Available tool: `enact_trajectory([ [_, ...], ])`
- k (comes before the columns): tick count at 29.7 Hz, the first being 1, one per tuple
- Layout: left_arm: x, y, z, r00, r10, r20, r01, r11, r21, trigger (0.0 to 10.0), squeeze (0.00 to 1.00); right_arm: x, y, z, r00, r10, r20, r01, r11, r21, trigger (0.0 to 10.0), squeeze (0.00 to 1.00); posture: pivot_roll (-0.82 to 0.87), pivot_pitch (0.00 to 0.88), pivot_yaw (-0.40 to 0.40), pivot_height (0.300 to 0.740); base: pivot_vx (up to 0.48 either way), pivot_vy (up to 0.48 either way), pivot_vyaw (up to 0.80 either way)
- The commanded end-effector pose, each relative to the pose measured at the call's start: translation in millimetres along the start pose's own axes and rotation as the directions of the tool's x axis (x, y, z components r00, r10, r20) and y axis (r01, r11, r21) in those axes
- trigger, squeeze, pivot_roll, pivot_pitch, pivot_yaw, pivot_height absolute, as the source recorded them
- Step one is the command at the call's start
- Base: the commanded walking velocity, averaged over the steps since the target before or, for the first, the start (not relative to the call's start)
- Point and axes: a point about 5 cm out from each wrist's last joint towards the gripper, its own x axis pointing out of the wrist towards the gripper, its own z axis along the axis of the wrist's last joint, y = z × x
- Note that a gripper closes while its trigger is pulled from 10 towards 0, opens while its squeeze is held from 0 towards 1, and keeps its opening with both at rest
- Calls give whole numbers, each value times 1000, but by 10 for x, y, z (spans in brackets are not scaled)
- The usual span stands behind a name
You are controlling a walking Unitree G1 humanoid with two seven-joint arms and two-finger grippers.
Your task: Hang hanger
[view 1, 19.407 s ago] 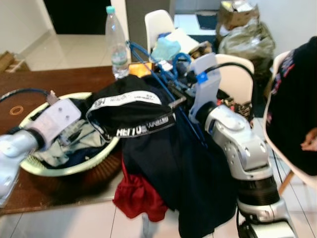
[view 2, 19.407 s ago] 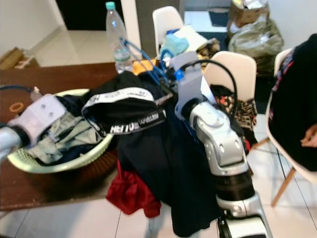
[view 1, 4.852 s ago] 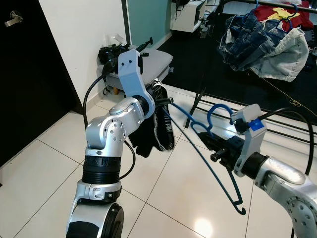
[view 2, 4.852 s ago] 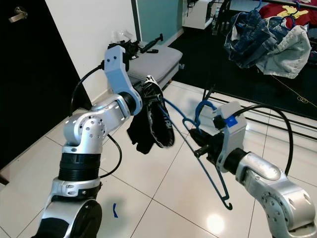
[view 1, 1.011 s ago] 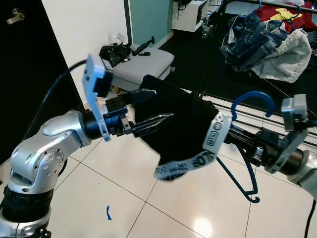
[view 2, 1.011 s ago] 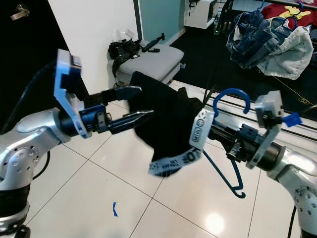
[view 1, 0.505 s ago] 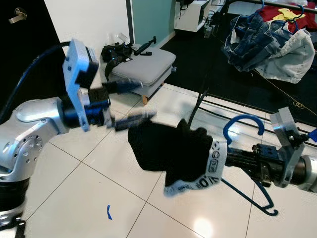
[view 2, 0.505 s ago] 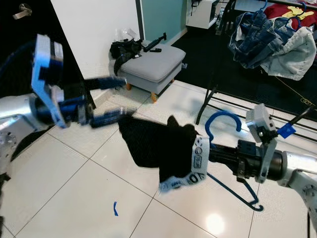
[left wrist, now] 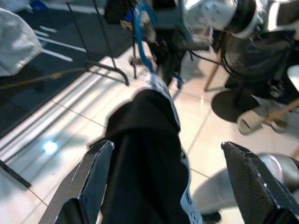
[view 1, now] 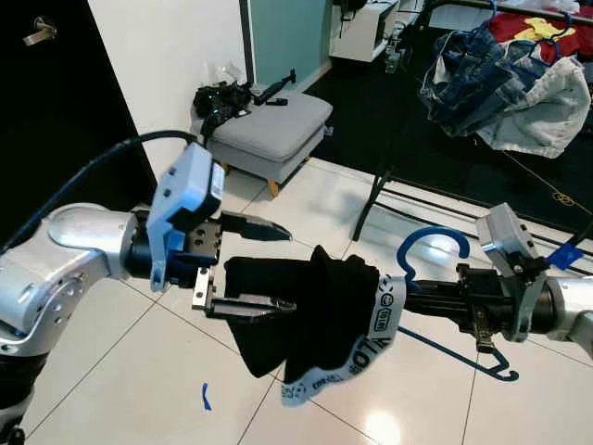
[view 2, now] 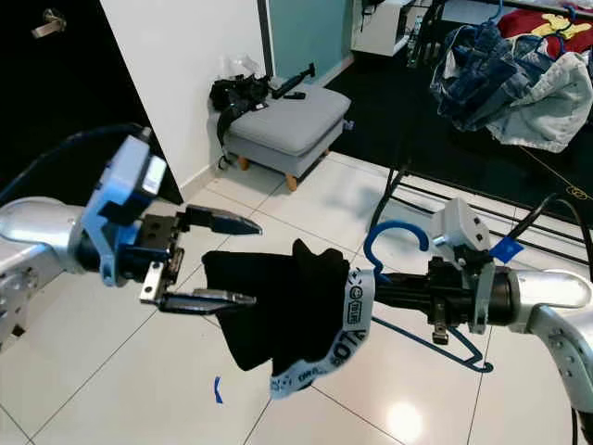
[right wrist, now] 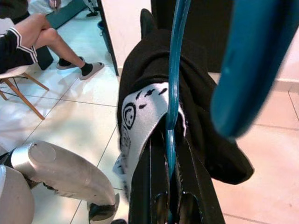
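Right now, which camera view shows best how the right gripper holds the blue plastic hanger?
The right wrist view: the blue plastic hanger runs down between the right gripper's two black fingers, which are shut on it. Both eye views show the hook and the hanging black garment with white waistband, but the grip itself is small. The left wrist view shows mainly the garment.

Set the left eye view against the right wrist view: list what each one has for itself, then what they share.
Left eye view's own: the left gripper with jaws open by the garment, a grey footstool, and jeans on a drying rack.
Right wrist view's own: a seated person's legs and a white chair.
Shared: the blue hanger in the right gripper, jaws shut on it, and the black garment draped over it.
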Motion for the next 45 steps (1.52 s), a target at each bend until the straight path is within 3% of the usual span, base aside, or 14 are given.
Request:
enact_trajectory([
  [1, -29, -16, -63, 998, -7, -56, 7, 1000, -2, 10000, 0, 4, 21, 88, 1000, 26, 4, -26, 999, -44, 10000, 0, -3, 86, 46, 740, 0, 0, 0],
  [11, 132, 196, -119, 988, 147, -49, -146, 989, 23, 10000, 0, 179, 196, 249, 987, 163, -12, -163, 974, -155, 10000, 0, -4, 91, 54, 740, 0, 0, 0],
  [22, 171, 137, -121, 995, 90, -39, -89, 996, 13, 9686, 0, 236, 173, 257, 985, 173, -23, -174, 969, -173, 10000, 0, -4, 96, 53, 740, 0, 0, 0],
  [23, 160, 116, -133, 996, 73, -44, -73, 997, 4, 8353, 0, 236, 164, 260, 986, 168, -23, -169, 970, -175, 10000, 0, -2, 98, 52, 740, 0, 0, 0],
  [24, 151, 47, -149, 999, 14, -53, -14, 1000, -12, 3216, 0, 236, 158, 263, 986, 163, -24, -165, 970, -178, 10000, 0, -1, 99, 52, 740, 0, 0, 0],
  [26, 151, 47, -149, 999, 14, -53, -14, 1000, -12, 3216, 0, 236, 158, 263, 986, 163, -24, -165, 970, -178, 10000, 0, -1, 99, 52, 740, 0, 0, 0],
  [27, 148, -12, -159, 998, -35, -56, 34, 999, -32, 0, 0, 236, 153, 266, 987, 159, -24, -161, 970, -180, 10000, 0, -1, 99, 52, 740, 0, 0, 0],
  [30, 159, -133, -211, 988, -129, -89, 122, 990, -75, 0, 0, 240, 144, 273, 988, 154, -27, -156, 970, -184, 10000, 0, -1, 99, 52, 740, 0, 0, 0],
  [34, 168, -175, -258, 981, -155, -113, 145, 985, -94, 1608, 0, 245, 139, 279, 988, 151, -27, -154, 970, -188, 10000, 0, -2, 100, 53, 740, 0, 0, 0],
  [35, 168, -173, -268, 981, -154, -120, 143, 985, -97, 3373, 0, 246, 136, 282, 988, 149, -28, -152, 970, -190, 10000, 0, -2, 100, 52, 740, 0, 0, 0],
  [37, 164, -166, -275, 981, -150, -126, 138, 986, -98, 4235, 0, 245, 134, 289, 989, 148, -26, -150, 970, -193, 10000, 0, -1, 101, 53, 740, 0, 0, 0],
  [42, 165, -152, -319, 977, -137, -163, 123, 988, -94, 4510, 0, 245, 134, 327, 989, 147, -16, -147, 968, -206, 10000, 0, -1, 100, 55, 740, 0, 0, 0],
  [44, 184, -135, -376, 972, -113, -205, 97, 992, -83, 9412, 0, 251, 143, 352, 989, 149, -10, -147, 965, -217, 10000, 0, 0, 99, 57, 740, 0, 0, 0],
  [45, 184, -135, -376, 972, -113, -205, 97, 992, -83, 9412, 0, 251, 143, 352, 989, 149, -10, -147, 965, -217, 10000, 0, 0, 99, 57, 740, 0, 0, 0],
])
